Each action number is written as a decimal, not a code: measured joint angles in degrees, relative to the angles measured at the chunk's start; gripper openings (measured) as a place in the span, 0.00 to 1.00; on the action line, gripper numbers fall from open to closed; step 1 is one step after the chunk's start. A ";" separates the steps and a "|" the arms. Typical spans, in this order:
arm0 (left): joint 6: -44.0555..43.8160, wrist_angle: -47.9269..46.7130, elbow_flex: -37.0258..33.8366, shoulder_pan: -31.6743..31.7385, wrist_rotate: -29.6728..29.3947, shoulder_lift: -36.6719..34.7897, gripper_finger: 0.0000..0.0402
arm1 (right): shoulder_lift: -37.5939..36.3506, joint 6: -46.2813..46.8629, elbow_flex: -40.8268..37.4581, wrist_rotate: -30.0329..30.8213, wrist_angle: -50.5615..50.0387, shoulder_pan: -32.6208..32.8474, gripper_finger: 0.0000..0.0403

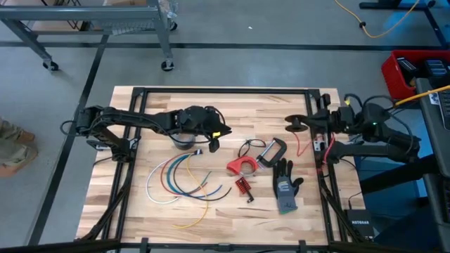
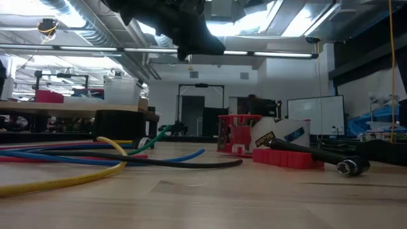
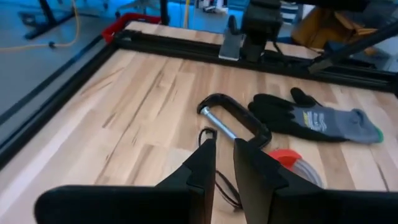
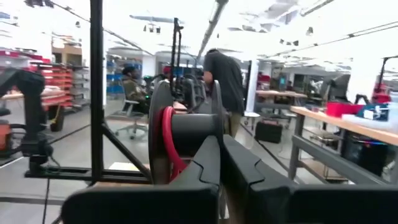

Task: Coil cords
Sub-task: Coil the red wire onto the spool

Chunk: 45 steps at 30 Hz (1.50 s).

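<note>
Loose coloured cords point(image 1: 179, 179) are lying fanned on the table's point(image 1: 140, 218) left half, where the left gripper point(image 1: 212, 143), narrowly parted and empty, is hovering; the clenched right gripper point(image 1: 318, 125) is holding the spool point(image 1: 297, 124) by its flange, so grasping one end cleanly seems advisable.

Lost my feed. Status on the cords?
Left gripper above table centre, nothing gripped. Right gripper shut, holding black spool, red cord wound on it. Loose cords uncoiled.

Overhead ceiling lights point(image 2: 273, 28) illuminate the scene evenly and glare white in the low view. Shadows on the tabletop point(image 1: 232, 214) are soft. In both wrist views, the near fingers point(image 3: 202, 171) are blurred; the low view's foreground is out of focus.
</note>
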 joint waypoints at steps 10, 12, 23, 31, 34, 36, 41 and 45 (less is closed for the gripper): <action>-12.43 -1.76 0.00 0.49 -9.26 0.50 0.15 | 7.95 -1.77 -0.04 5.60 0.40 -0.03 0.01; -14.85 -1.59 0.00 0.68 -10.38 1.24 0.15 | 10.71 -2.87 -0.04 5.53 0.36 -0.03 0.01; -20.55 -2.16 0.00 1.82 -13.82 4.34 0.15 | 20.97 -7.03 -0.06 5.24 2.65 -0.03 0.01; -22.47 7.68 0.00 1.59 1.85 8.43 0.15 | 22.32 -7.50 -0.04 6.06 5.08 -0.03 0.01; -19.79 17.51 0.00 0.08 4.64 10.87 0.15 | 22.29 -7.47 -0.04 6.69 5.25 -0.03 0.01; -18.35 23.24 0.00 -0.89 4.92 12.33 0.15 | 22.32 -7.47 -0.04 6.69 5.19 -0.03 0.01; -19.17 31.72 0.00 -2.18 4.78 15.59 0.15 | 22.32 -7.43 -0.04 6.72 6.15 -0.03 0.01; -18.13 40.66 0.63 -3.10 3.49 18.54 0.15 | 23.39 -7.32 0.03 8.24 10.58 -0.04 0.01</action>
